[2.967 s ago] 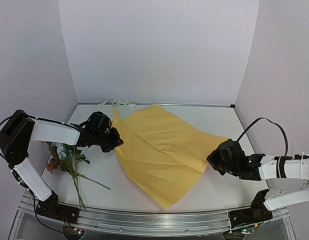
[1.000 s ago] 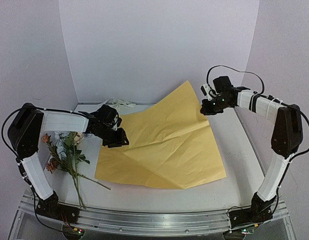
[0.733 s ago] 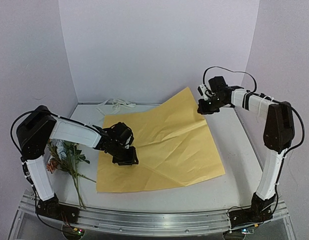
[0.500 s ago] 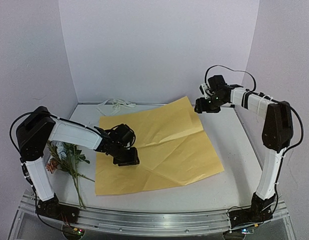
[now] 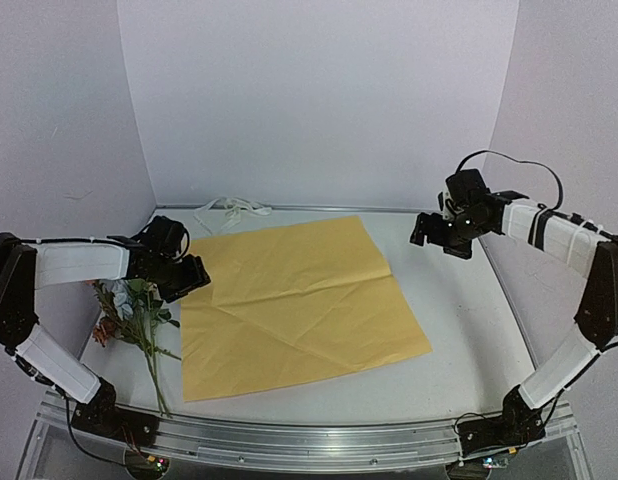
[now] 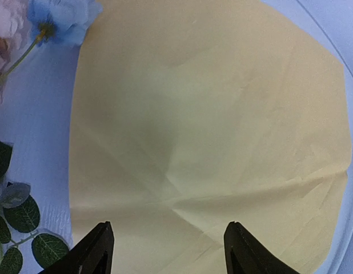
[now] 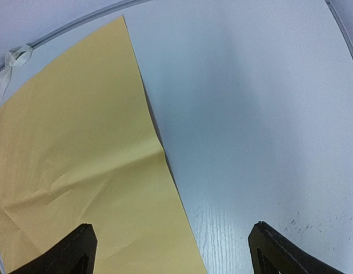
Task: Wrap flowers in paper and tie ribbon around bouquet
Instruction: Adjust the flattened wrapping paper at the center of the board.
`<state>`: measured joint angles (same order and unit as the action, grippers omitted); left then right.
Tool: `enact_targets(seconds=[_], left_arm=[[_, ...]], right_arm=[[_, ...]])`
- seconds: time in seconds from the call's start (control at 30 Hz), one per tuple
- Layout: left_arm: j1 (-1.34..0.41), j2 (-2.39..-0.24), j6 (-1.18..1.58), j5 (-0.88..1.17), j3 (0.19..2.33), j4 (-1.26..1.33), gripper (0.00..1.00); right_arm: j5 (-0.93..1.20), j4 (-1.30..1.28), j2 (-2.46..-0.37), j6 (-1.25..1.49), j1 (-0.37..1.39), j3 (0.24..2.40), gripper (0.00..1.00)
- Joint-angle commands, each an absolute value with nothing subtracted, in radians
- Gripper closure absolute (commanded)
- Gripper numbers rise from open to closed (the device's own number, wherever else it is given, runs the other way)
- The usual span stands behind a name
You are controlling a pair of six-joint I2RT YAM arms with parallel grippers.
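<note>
Paper sheet [image 5: 299, 300], large, rectangular, yellow face up and lightly creased, lies spread flat on the white surface [image 5: 469, 330]. Judge the task as barely begun: the sheet is laid out, but nothing rests on it and no wrapping or tying shows.

1. Left end effector [image 5: 184, 275]: open, with nothing between its fingers [image 6: 99, 251]. In the left wrist view the paper sheet fills the area below and ahead of it, and the sheet's left edge runs just outboard of the left finger.
2. Small flower bunch [image 5: 134, 310], pale blue, pink and orange-red heads on thin green stems: it lies on the surface on the outboard side of the left end effector, close beside the sheet's left edge and not on the sheet. You cannot tell whether the leaves touch the edge.
3. Narrow cream-white fabric ribbon [image 5: 229, 207]: it lies bunched beyond the left end effector, by the back wall, just past the sheet's far left corner.
4. Right end effector [image 5: 439, 232]: open wide and empty. The sheet's far right corner lies to its left, near but apart.

Remaining, by this reading: move the flower bunch onto the sheet, fold the sheet around the stems, then tie the ribbon.
</note>
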<state>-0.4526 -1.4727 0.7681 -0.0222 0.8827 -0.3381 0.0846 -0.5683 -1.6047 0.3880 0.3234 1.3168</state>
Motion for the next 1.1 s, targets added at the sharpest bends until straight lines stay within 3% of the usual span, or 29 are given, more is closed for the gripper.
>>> enact_targets(seconds=[0.0, 0.17, 0.83, 1.07], left_arm=[[-0.378, -1.447, 0.733, 0.102, 0.773, -0.289, 0.29], [-0.356, -1.454, 0.747, 0.164, 0.706, -0.215, 0.27], [-0.346, -1.448, 0.707, 0.047, 0.673, -0.202, 0.2], [-0.312, -1.597, 0.652, 0.058, 0.778, -0.175, 0.31]], right_arm=[[0.102, -0.504, -1.495, 0.51, 0.352, 1.206, 0.03], [0.101, -0.472, -1.419, 0.542, 0.363, 1.108, 0.02], [0.134, -0.397, -1.367, 0.575, 0.398, 0.991, 0.02], [0.134, -0.393, -1.359, 0.574, 0.401, 0.987, 0.02]])
